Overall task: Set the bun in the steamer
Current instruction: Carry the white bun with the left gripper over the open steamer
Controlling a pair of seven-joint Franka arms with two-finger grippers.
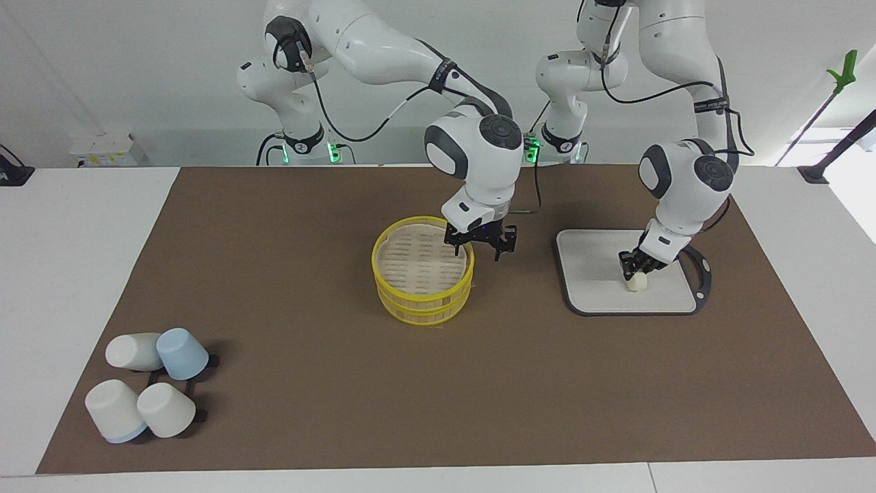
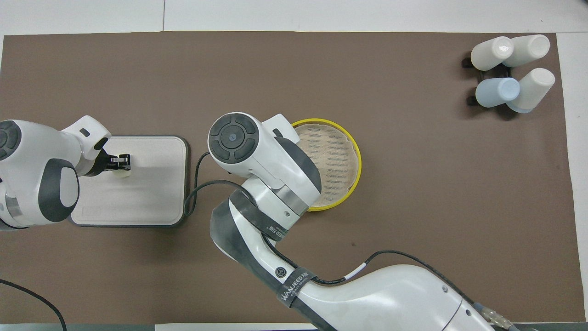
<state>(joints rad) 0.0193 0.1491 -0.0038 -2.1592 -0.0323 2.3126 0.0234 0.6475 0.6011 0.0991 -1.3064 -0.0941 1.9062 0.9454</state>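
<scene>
Left tool pinches the bun on the grey board, at the left arm's end of the worktop; we grip it from above so that it can lift straight off; right tool hangs with fingers spread wide beside the steamer mid-worktop, at its rim toward the board; we judge it stands off to leave the slatted floor free; upturned cups sit close together.

White table, brown mat, steamer, grey board, cups
</scene>
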